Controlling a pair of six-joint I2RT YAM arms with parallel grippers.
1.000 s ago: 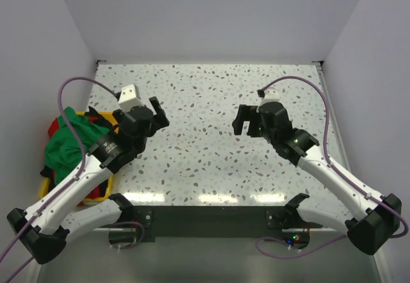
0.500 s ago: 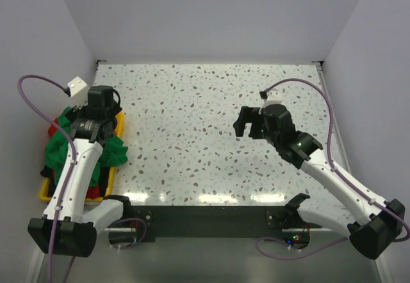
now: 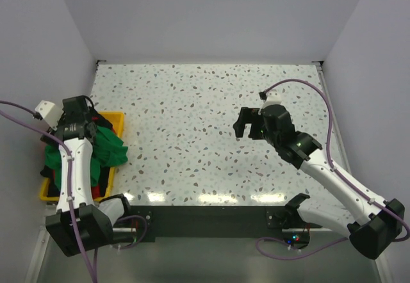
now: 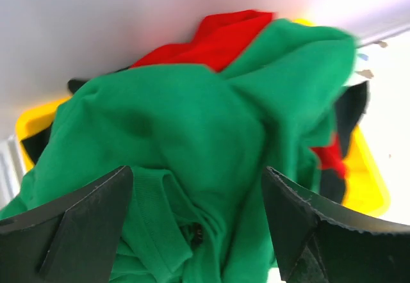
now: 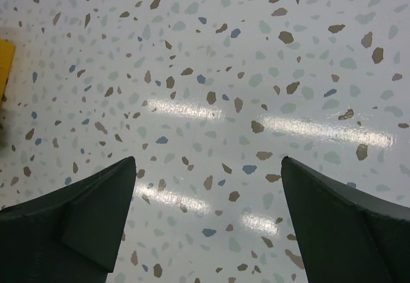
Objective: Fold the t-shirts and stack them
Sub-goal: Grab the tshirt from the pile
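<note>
A bright green t-shirt (image 3: 107,147) lies crumpled on top of a pile in the yellow bin (image 3: 119,120) at the left table edge. In the left wrist view the green shirt (image 4: 192,116) fills the frame, with a red shirt (image 4: 218,36) behind it and black cloth (image 4: 353,104) at the right. My left gripper (image 3: 84,124) hangs open just above the green shirt (image 4: 195,190), holding nothing. My right gripper (image 3: 245,128) is open and empty over bare table right of centre (image 5: 208,168).
The speckled tabletop (image 3: 192,104) stretches between the arms. The bin's yellow rim (image 4: 370,184) shows beside the pile. White walls close in the left, back and right sides. The left arm's purple cable (image 3: 19,111) loops near the left wall.
My left arm has swung from the table's left-centre out over the bin and now points down at the green shirt. The right arm has barely moved.
</note>
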